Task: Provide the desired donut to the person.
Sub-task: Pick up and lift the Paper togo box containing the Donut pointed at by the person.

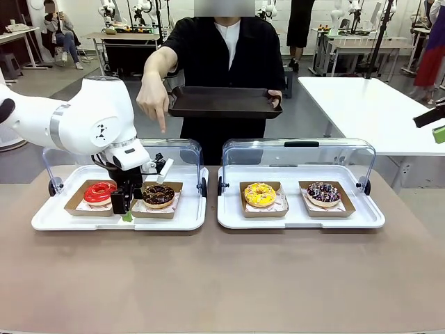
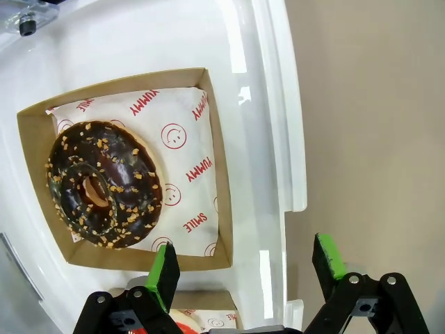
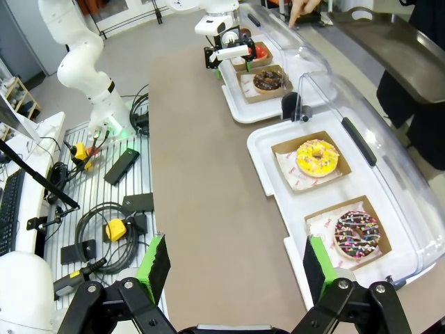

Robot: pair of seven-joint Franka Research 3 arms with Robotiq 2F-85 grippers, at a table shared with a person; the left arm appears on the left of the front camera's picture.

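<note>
The person stands at the far side, holding a dark serving tray (image 1: 224,101) in one hand. The other hand (image 1: 154,104) points a finger down at the left white tray (image 1: 118,221). On it, a chocolate donut with nut crumbs (image 1: 159,195) (image 2: 103,184) (image 3: 268,80) lies in a cardboard box beside a red glazed donut (image 1: 99,192). My left gripper (image 1: 124,209) (image 2: 247,261) hangs open and empty over that tray's front edge, between the two boxes. One of its green pads (image 2: 165,268) is at the chocolate donut's box wall. My right gripper (image 3: 236,263) is open and empty, high above the table's right end.
The right white tray (image 1: 299,221) carries a yellow donut (image 1: 260,194) (image 3: 317,157) and a dark donut with coloured sprinkles (image 1: 323,193) (image 3: 357,235). Both trays have clear lids raised at the back. Brown tabletop lies bare in front of the trays.
</note>
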